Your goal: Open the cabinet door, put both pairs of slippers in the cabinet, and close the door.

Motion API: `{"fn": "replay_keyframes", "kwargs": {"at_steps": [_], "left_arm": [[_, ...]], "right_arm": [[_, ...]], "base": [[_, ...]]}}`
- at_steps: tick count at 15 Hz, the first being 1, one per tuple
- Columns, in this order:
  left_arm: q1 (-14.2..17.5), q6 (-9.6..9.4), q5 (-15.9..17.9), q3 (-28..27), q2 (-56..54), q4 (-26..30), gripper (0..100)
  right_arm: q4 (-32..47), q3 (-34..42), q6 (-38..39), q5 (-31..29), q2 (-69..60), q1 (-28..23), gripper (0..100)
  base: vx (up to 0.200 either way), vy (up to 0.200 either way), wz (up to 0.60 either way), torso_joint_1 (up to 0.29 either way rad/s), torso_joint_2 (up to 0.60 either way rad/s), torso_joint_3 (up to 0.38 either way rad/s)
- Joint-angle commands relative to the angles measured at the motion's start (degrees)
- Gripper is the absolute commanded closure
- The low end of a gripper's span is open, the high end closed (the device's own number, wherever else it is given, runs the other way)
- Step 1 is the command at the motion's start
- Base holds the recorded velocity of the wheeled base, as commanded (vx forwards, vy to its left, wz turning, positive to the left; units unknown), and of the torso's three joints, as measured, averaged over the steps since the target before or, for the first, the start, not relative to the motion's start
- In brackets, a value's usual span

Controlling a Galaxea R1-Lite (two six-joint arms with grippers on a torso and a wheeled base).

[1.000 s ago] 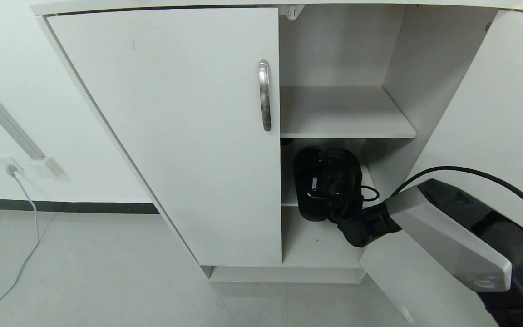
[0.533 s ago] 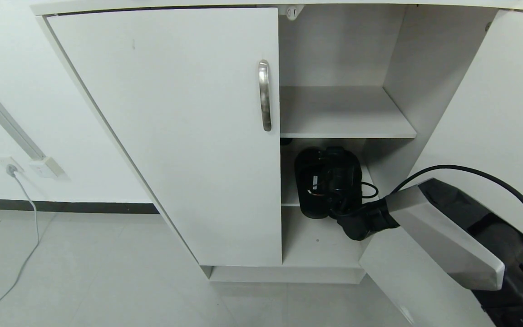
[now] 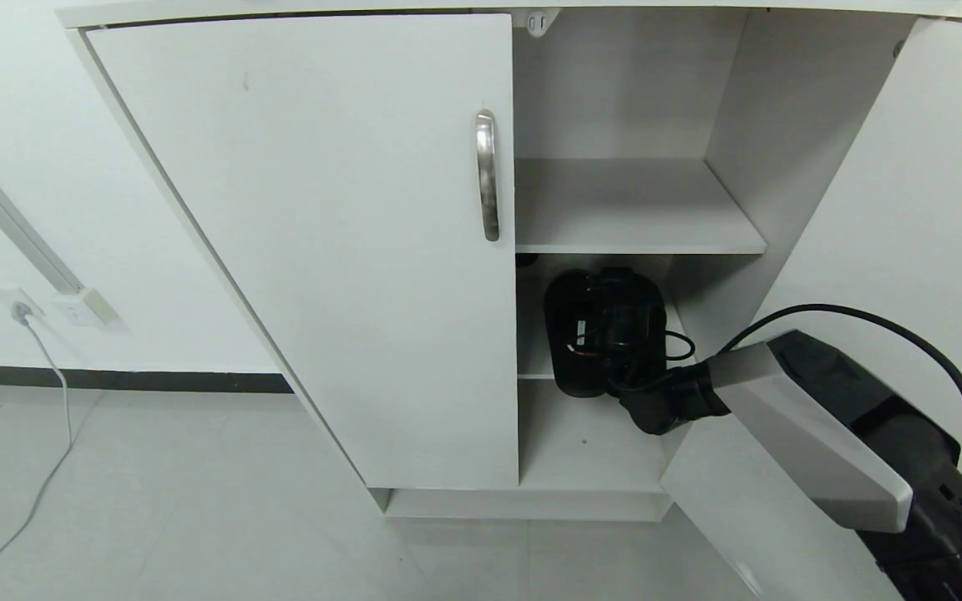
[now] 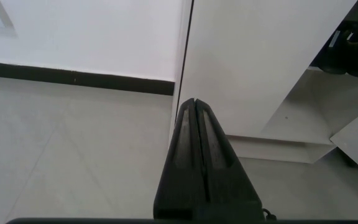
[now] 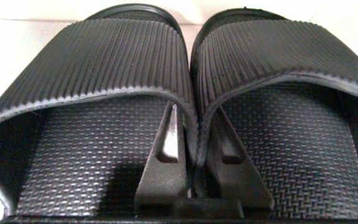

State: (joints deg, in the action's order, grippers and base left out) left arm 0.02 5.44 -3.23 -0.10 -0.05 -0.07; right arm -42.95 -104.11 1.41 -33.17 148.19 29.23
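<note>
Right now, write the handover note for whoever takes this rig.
Right gripper: shut on the black slippers, pinching their touching inner sides, at the cabinet's lower shelf.
Left gripper: shut, empty, over the floor before the closed left door.
Done: right door open; both pairs at the shelf.
Left: release this pair, close the door.

A grey cable runs from a wall socket down onto the tiled floor.
</note>
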Motion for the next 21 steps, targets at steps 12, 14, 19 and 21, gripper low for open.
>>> {"fn": "replay_keyframes", "kwargs": {"at_steps": [12,14,19,21], "left_arm": [[0.06,-0.16,0.15,0.01,0.05,-0.01,100],[0.06,-0.16,0.15,0.01,0.14,-0.01,100],[-0.02,-0.08,0.15,0.01,0.05,0.07,100],[-0.02,-0.08,0.15,0.01,0.14,-0.01,100]], "right_arm": [[-11.81,28.61,0.34,-0.49,-13.98,3.55,0],[-14.53,33.71,0.34,-0.76,-16.27,4.78,0],[-20.33,47.24,0.34,-1.99,-23.65,8.65,0],[-21.04,49.0,0.34,-1.99,-24.35,9.53,0]], "base": [[0.0,0.0,0.0,0.0,0.0,0.0],[0.0,0.0,0.0,0.0,0.0,0.0],[0.0,0.0,0.0,0.0,0.0,0.0],[0.0,0.0,0.0,0.0,0.0,0.0]]}}
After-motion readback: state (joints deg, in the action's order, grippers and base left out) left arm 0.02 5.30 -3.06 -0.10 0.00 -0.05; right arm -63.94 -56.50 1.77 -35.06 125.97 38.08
